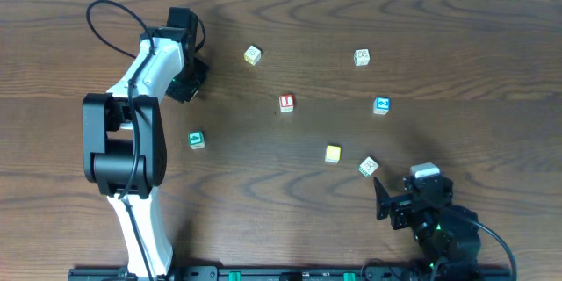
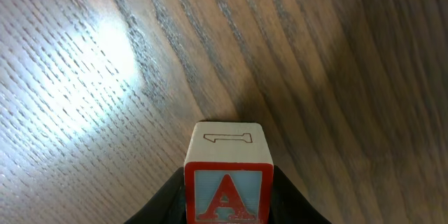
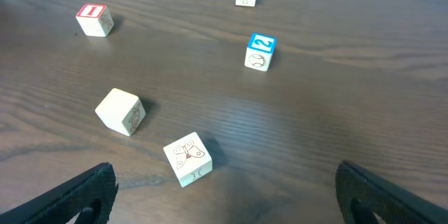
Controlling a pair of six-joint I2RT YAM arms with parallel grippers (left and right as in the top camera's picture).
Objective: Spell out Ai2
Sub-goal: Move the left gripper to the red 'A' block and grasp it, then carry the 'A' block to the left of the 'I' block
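My left gripper (image 1: 186, 83) is at the far left of the table and is shut on the block with a red A (image 2: 228, 189), seen close in the left wrist view between the black fingers (image 2: 228, 210). The red I block (image 1: 286, 103) lies mid-table and shows in the right wrist view (image 3: 93, 19). The blue 2 block (image 1: 381, 105) lies to its right, also in the right wrist view (image 3: 260, 51). My right gripper (image 1: 386, 200) is open and empty at the near right, its fingers wide apart (image 3: 224, 192).
Other blocks lie about: a green one (image 1: 196, 140), a yellow one (image 1: 332, 154), a butterfly block (image 1: 368, 167) just ahead of the right gripper (image 3: 187, 158), and two pale ones at the back (image 1: 253, 54) (image 1: 361, 57).
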